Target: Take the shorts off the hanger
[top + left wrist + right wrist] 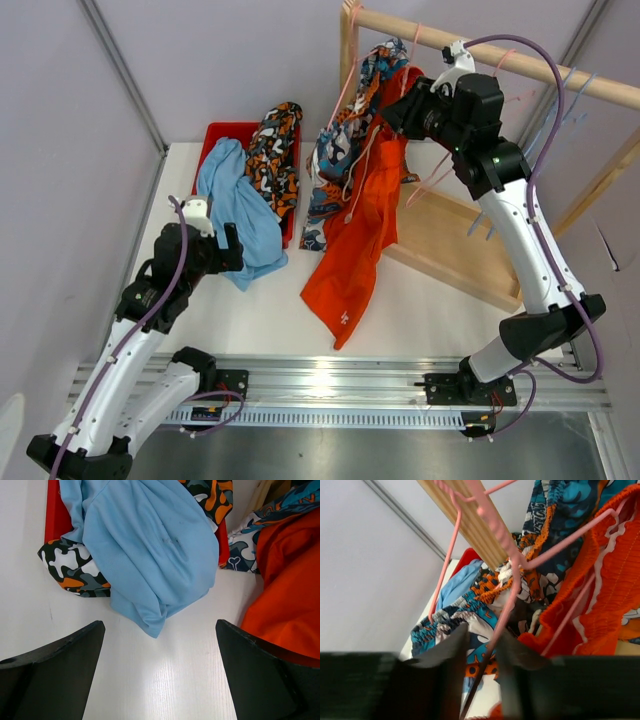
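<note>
Top external view: right gripper (392, 110) raised at wooden rail (500, 55), against bright orange shorts (355, 240) hanging from there down to table (440, 310); wave-print shorts (340, 150) bunched just beside. Right wrist view: fingers narrow, apparently pinching pink hanger (495, 526) wire, though blurred up close. Left gripper (160, 625) well above table, jaws wide, holding nothing, near light blue shorts (150, 545) spilling from red bin (52, 510) alongside blotched shorts (70, 565).

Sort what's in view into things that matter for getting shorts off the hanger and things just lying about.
In the job: orange shorts, wave-print shorts, pink hanger, right gripper at the hanger.
Lying about: light blue shorts, blotched shorts, red bin, open left gripper.
</note>
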Controlling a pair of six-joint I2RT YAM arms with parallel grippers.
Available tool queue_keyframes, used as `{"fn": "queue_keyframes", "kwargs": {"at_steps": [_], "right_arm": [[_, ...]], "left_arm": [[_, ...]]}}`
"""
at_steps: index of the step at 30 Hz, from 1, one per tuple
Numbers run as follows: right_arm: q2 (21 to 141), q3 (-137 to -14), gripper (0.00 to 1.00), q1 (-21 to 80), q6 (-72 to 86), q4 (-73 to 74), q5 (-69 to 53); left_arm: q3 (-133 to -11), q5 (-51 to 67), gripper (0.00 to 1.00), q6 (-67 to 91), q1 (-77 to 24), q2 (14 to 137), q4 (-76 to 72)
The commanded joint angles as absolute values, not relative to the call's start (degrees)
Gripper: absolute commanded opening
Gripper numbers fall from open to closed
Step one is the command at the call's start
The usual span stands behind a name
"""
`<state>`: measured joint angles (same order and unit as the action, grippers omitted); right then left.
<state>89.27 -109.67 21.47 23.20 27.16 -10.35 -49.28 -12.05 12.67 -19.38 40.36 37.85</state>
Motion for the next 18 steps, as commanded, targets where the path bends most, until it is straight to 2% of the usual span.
{"fn": "queue_keyframes", "kwargs": {"at_steps": [1,2,4,11,14,17,18], "right_arm": [[88.59,-108.99,0.22,21.53,23.12,25.84,-9.14],[88.59,-108.72,0.1,21.53,23.2,25.84,-9.05],[88.24,-108.72,0.0,21.53,23.29,26.01,-8.62],[84.38,-112.23,0.0,21.53,22.32,25.84,-5.1],[82.97,-115.92,0.0,21.53,22.41,25.23,-3.52],[82.88,-120.93,0.0,21.62,23.11,26.54,-2.55],[82.71,-121.81,0.0,21.62,23.46,26.72,-2.37]], "left_arm": [[-49.04,-11.87,1.0,13.71,-20.04,39.81,35.95],[-49.04,-11.95,0.99,13.71,-20.04,39.81,35.95],[-49.13,-12.04,0.99,13.71,-20.21,39.81,36.03],[-50.62,-10.02,0.99,13.01,-22.23,38.41,34.37],[-54.31,-11.24,0.99,14.32,-26.97,40.07,33.67],[-60.89,-15.02,0.99,14.68,-35.92,44.2,32.08],[-64.04,-16.51,1.0,14.42,-41.69,45.6,31.65]]}}
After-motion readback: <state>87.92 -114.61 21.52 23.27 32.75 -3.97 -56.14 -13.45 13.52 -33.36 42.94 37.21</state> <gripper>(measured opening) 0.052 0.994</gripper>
